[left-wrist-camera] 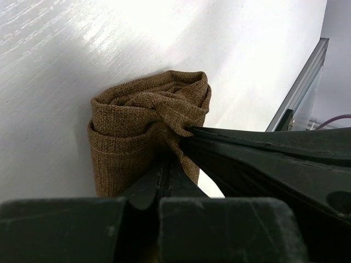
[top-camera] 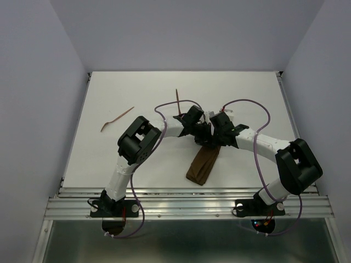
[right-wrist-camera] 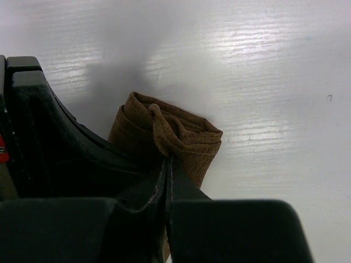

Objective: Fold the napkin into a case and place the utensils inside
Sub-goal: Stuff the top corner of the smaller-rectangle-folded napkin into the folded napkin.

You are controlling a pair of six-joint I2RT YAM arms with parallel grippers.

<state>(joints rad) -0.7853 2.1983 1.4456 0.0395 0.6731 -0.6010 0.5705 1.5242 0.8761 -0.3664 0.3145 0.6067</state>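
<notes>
Left gripper [left-wrist-camera: 169, 161] and right gripper [right-wrist-camera: 167, 160] both clamped on one end of the folded napkin [top-camera: 202, 164], the rest lying toward the near edge of the worktop [top-camera: 247, 93]. Utensils [top-camera: 117, 119] lie apart, left of the left gripper. Risk: an uneven pull or release and the fold springs open.

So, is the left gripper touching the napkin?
Touching. The left wrist view shows the left gripper shut on a fold of the napkin.

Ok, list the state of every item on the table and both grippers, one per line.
napkin: folded narrow, far end pinched
left gripper: shut on napkin
right gripper: shut on napkin
left utensil: loose on table, outside napkin
far utensil: loose on table, outside napkin
</notes>
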